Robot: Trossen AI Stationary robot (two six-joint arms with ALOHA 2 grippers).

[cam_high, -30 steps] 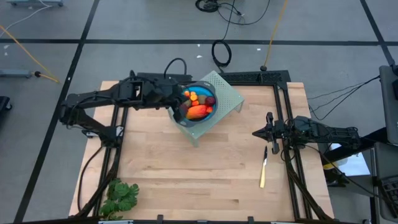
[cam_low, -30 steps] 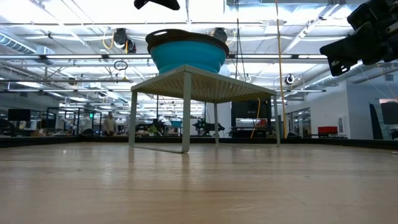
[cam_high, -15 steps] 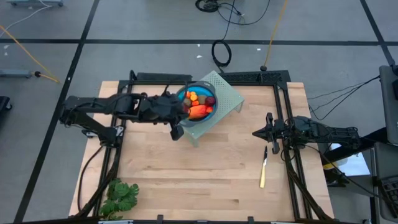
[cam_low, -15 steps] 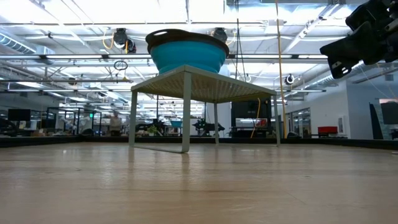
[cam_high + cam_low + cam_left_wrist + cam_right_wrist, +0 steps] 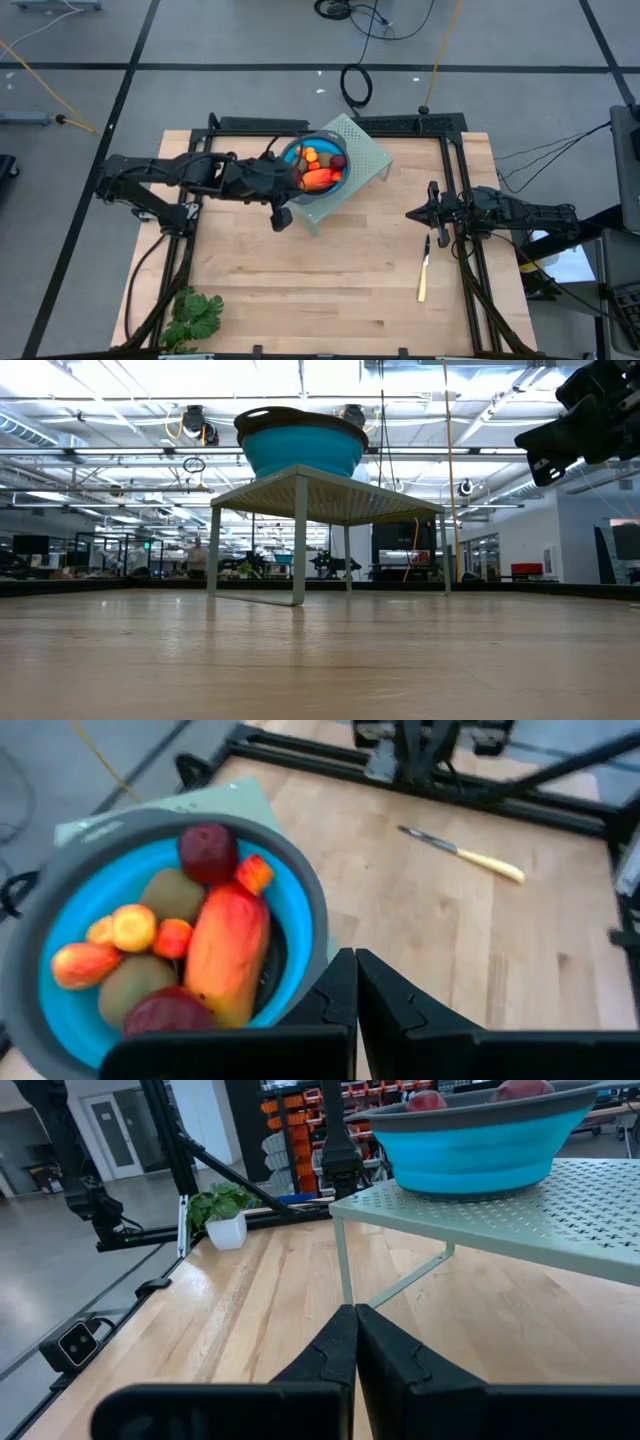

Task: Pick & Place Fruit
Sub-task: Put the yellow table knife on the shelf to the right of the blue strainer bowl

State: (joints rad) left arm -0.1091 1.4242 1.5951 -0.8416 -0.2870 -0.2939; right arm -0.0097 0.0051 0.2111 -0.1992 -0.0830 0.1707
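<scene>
Blue bowl (image 5: 316, 172) on pale green rack (image 5: 362, 152) holds all fruit (image 5: 190, 945) — none visible loose on wooden table (image 5: 330, 270), so placing looks done. My left gripper (image 5: 282, 215) shut, empty, beside bowl, pulled back from over it since earlier frame. Right gripper (image 5: 432, 212) shut, empty, parked above knife (image 5: 424, 268) — unmoved.

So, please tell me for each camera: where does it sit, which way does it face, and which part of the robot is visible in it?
High view: above the table, looking straight down; both arms, the left gripper beside the blue bowl.
Low view: at table-top height, looking level; one dark arm at upper right.
Left wrist view: on the left arm, looking down at the fruit in the bowl; its shut fingers show.
Right wrist view: on the right arm, facing the green stand; its shut fingers show.
All four views share the bowl.
</scene>
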